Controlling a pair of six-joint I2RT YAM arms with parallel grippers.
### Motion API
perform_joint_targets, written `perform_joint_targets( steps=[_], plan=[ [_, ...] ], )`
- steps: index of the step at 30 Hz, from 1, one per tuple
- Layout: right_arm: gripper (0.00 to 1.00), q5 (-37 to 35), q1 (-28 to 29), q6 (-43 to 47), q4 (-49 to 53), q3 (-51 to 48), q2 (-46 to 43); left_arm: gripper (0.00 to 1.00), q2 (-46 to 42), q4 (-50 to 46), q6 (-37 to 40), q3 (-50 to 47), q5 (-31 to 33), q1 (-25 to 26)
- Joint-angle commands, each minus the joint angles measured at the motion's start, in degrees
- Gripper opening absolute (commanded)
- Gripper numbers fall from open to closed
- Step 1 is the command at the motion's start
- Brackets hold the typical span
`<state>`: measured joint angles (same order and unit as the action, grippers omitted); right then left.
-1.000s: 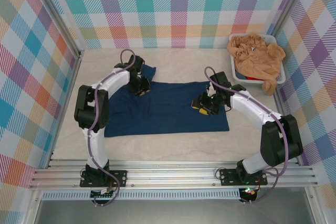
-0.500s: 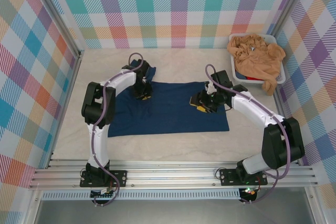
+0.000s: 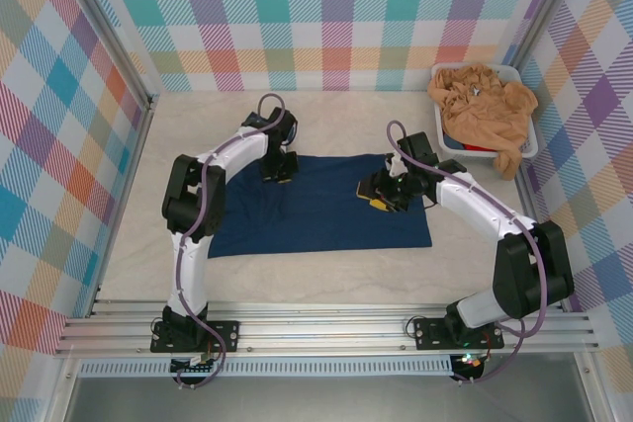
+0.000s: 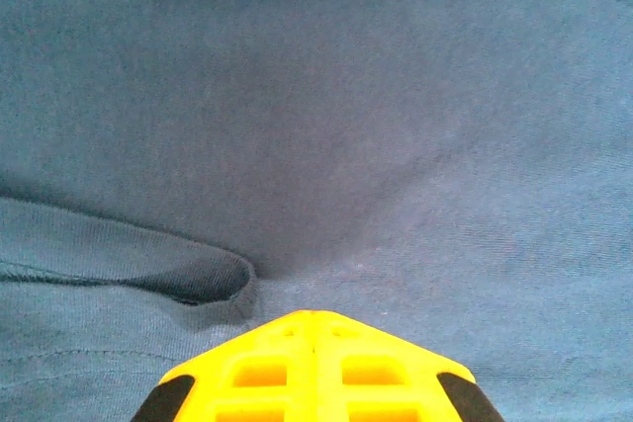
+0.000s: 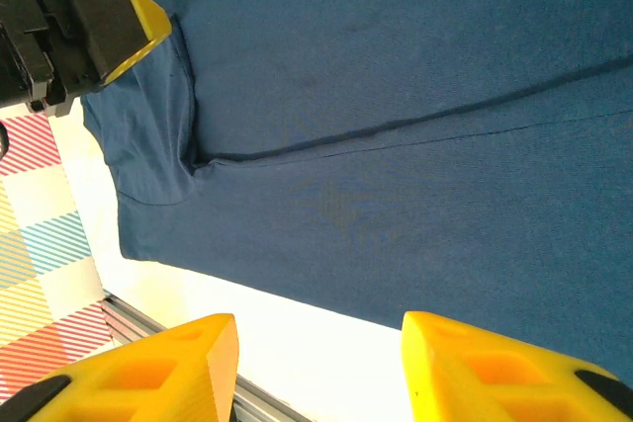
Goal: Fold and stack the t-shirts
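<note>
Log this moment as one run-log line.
left gripper: shut on dark navy blue cloth t-shirt | right gripper: open over it | light tan-orange cloth t-shirts: heaped in white plastic tub

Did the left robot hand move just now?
Yes. The left gripper slid right across the navy t-shirt, nearer the white tub.

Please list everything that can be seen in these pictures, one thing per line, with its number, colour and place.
navy t-shirt: one, dark blue, spread on the middle of the table.
tan t-shirts: crumpled heap, number unclear, tan-orange, in the tub.
tub: one, white, far right corner.
table: one, beige.
walls: plaid, many colours, on three sides.
left gripper: one, yellow fingers, shut on the navy t-shirt near its far left edge.
right gripper: one, yellow fingers, open, above the shirt's right part.
</note>
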<state>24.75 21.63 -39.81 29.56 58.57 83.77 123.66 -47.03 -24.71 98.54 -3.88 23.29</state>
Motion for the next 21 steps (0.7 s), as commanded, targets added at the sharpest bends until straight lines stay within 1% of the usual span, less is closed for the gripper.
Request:
perform_joint_targets(
  steps=[1,2,3,4,5,9,12,14,16,21],
  plan=[
    [0.47,1.2,0.3,0.8,-0.6,-0.6,-0.6,0.1,-1.3,-3.5,1.3,1.3,5.4,0.9],
    [0.47,1.1,0.2,0.8,-0.6,-0.6,-0.7,0.21,-2.7,-3.3,1.1,0.4,7.3,0.9],
    [0.47,1.1,0.3,0.8,-0.8,-0.7,-0.6,0.28,-3.7,-3.0,1.2,-0.2,8.6,0.8],
    [0.47,1.1,0.3,0.7,-0.8,-0.9,-0.7,0.31,-3.9,-3.0,1.6,-0.4,8.5,0.7],
    [0.47,1.2,0.3,0.6,-0.9,-1.0,-0.6,0.33,-3.6,-3.3,1.7,-0.4,7.6,0.2],
    [0.47,1.8,0.3,0.6,-1.4,-0.8,-0.6,0.32,-2.0,-3.1,1.8,-1.3,5.4,-1.5],
    [0.48,3.8,0.3,0.8,-3.9,-0.8,-1.3,0.32,-1.0,-2.1,1.8,-1.0,3.6,-2.1],
    [0.48,4.7,0.3,0.8,-5.3,-0.9,-1.8,0.3,0.2,-2.3,2.0,-0.1,2.8,-2.1],
    [0.48,5.0,0.2,0.7,-5.4,-0.8,-1.9,0.26,1.3,-3.2,2.1,1.0,3.0,-2.0],
    [0.48,5.0,0.3,0.4,-5.4,-0.9,-1.7,0.24,1.0,-3.8,2.2,0.8,4.3,-1.8]
  ],
)
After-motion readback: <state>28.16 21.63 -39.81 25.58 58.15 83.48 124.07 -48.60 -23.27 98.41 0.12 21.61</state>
